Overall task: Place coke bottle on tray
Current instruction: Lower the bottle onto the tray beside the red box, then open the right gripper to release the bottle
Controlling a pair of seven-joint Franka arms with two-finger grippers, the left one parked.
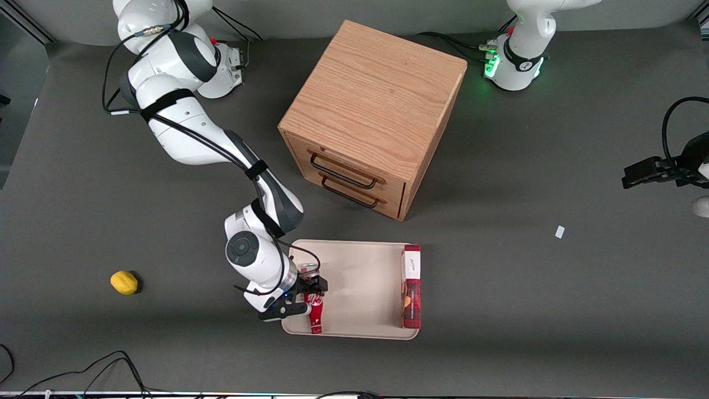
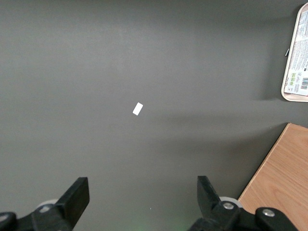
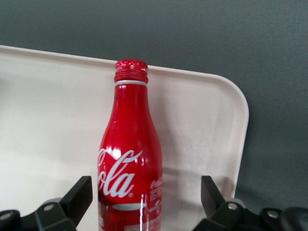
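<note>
The coke bottle (image 1: 314, 313) lies flat in the tray (image 1: 360, 282), along the tray's edge nearest the working arm, with its red cap pointing toward the front camera. In the right wrist view the bottle (image 3: 130, 159) rests on the cream tray (image 3: 202, 125), its cap near the rim. My right gripper (image 1: 311, 291) is low over the bottle's body. The gripper (image 3: 146, 197) is open, with one black finger on each side of the bottle and a gap showing on both sides.
A long red box with a white label (image 1: 411, 288) lies in the tray along its edge toward the parked arm. A wooden two-drawer cabinet (image 1: 374, 111) stands farther from the front camera than the tray. A yellow lemon (image 1: 124, 282) lies toward the working arm's end. A white scrap (image 1: 560, 231) lies toward the parked arm's end.
</note>
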